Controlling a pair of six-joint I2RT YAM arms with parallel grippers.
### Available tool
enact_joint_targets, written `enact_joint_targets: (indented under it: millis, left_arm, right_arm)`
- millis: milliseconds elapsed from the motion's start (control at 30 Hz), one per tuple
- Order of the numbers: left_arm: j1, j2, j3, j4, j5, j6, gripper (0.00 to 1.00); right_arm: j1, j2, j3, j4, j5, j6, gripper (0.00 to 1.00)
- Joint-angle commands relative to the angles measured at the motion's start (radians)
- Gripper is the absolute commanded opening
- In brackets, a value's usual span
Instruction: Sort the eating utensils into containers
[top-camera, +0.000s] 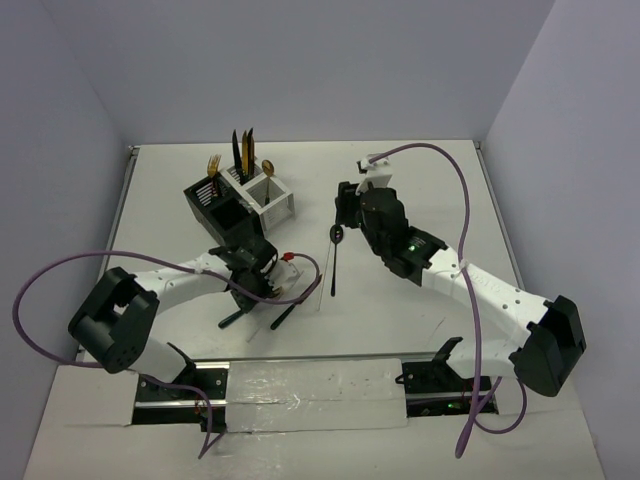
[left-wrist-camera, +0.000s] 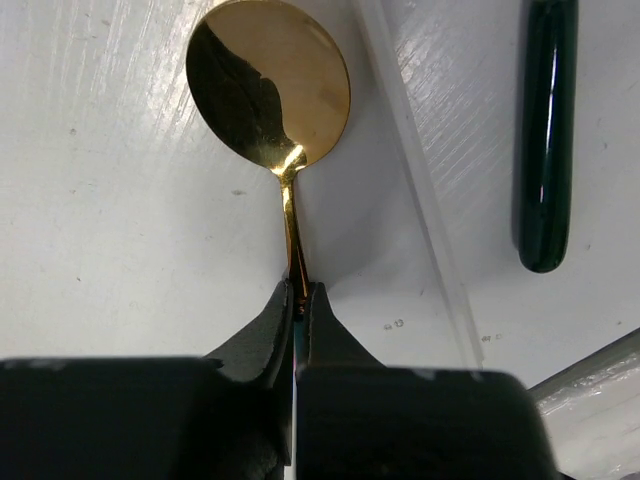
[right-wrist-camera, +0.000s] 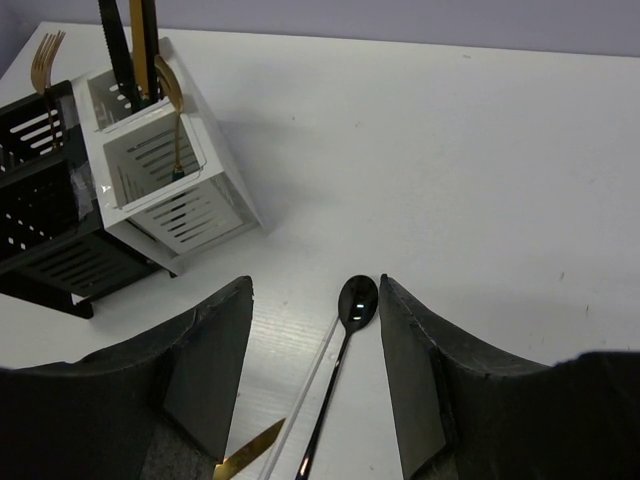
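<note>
Left claw (left-wrist-camera: 298, 298) pinching gold spoon (left-wrist-camera: 268, 85) neck, grip visible only from left wrist; right claw (right-wrist-camera: 315, 285) spread, framing black spoon (right-wrist-camera: 357, 301).

Utensils (top-camera: 243, 150) upright in caddies (top-camera: 270, 207), left of a spoon (top-camera: 333, 262) on the table (top-camera: 430, 190)

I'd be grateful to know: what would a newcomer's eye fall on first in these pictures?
Most striking is the shiny gold spoon near the front left of the table, its thin neck pinched by the shut left gripper. Next, the joined black caddy and white caddy toward the far left, gold utensils standing in them. The right gripper hangs open over a black spoon at centre.
</note>
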Motion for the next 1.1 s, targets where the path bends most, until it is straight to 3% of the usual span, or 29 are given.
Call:
enact_joint_targets:
  millis: [0,200,533,667,767,900,1067]
  left_arm:
    - [0.001,0.06,-0.031,0.062,-0.023,-0.002,0.0]
    - [0.003,-0.047,0.019,0.094,-0.023,-0.02,0.0]
    - [0.102,-0.3,0.146,0.152,0.072,-0.064,0.0]
    - [0.131,-0.377,0.196,0.297,0.086,-0.094,0.0]
    - [0.156,-0.368,0.246,0.452,0.056,-0.123,0.0]
    - [0.251,-0.268,0.317,0.67,0.055,-0.184,0.0]
    - [0.291,-0.098,0.355,0.905,0.057,-0.227,0.0]
  right_arm:
    - [-0.011,-0.025,-0.007,0.017,0.023,-0.012,0.61]
    - [-0.022,-0.044,-0.024,0.017,0.024,-0.014,0.61]
    - [-0.056,-0.088,-0.062,0.017,0.001,0.018,0.61]
    - [-0.069,-0.107,-0.078,0.017,-0.003,0.029,0.61]
    - [-0.073,-0.121,-0.085,0.017,-0.003,0.034,0.61]
    - [-0.073,-0.136,-0.09,0.017,-0.002,0.047,0.61]
    - [-0.073,-0.159,-0.096,0.007,0.014,0.063,0.61]
